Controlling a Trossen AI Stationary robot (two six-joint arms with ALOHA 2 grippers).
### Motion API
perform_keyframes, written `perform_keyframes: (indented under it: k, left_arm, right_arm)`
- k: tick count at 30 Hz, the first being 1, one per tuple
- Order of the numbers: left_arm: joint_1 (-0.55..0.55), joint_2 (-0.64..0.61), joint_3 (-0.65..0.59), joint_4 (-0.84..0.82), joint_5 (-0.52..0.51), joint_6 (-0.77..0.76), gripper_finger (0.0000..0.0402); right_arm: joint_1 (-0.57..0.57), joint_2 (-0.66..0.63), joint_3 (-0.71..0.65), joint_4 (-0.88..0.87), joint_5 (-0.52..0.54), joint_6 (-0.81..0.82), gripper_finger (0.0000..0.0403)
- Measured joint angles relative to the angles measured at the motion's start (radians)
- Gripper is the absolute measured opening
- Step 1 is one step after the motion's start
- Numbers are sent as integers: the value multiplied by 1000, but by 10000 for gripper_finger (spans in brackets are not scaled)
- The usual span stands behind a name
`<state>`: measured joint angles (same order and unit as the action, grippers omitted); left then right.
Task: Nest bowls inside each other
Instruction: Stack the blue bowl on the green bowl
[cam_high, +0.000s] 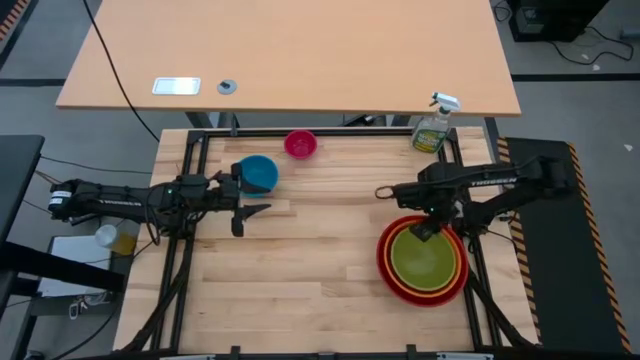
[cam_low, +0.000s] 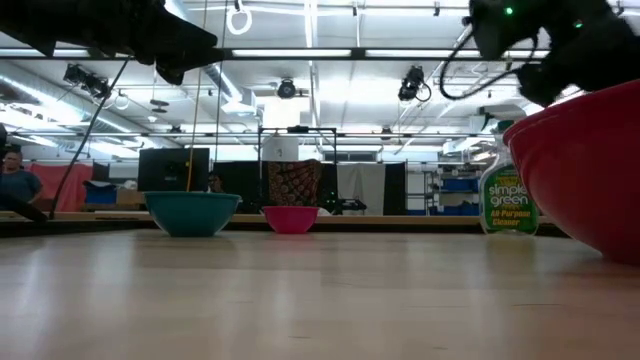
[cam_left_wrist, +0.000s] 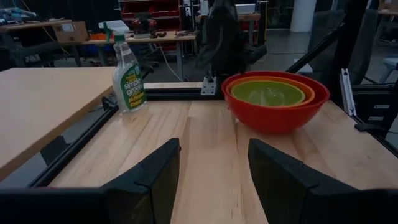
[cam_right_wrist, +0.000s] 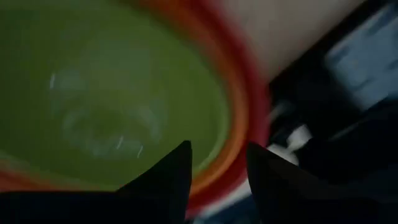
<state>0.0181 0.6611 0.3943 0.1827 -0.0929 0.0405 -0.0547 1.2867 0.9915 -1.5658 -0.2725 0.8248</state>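
Open left claw (cam_left_wrist: 211, 180), spray bottle (cam_left_wrist: 127, 71), lime green bowl (cam_left_wrist: 266, 94) nested in orange bowl (cam_left_wrist: 305, 89), red bowl (cam_left_wrist: 273, 115)

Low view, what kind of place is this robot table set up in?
Likely a large robotics lab or workshop: strip ceiling lights, shelving and other workbenches behind the wooden table, and two arms on a metal frame.

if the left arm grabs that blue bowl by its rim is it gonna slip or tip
The blue bowl looks like smooth, thin plastic, so probably light and stiff, though an end effector might slide on the glossy rim. It sits upright and empty on a narrower base in the low view, so a sideways push would likely skid it, perhaps rock it.
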Motion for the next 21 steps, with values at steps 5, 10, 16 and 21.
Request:
perform_keyframes:
  k: [5,10,16,21]
  left_arm:
    - [1,-7,66,-140,0,0,193]
    - [2,-6,129,-418,-46,-25,193]
    - [2,56,129,-508,-175,-77,193]
    - [29,173,135,-554,-204,-106,193]
  right_arm:
    - [0,5,98,170,313,-44,155]
    - [-31,4,142,427,545,-115,155]
    - [-99,61,136,758,568,-275,155]
    - [-174,175,135,894,490,-381,155]
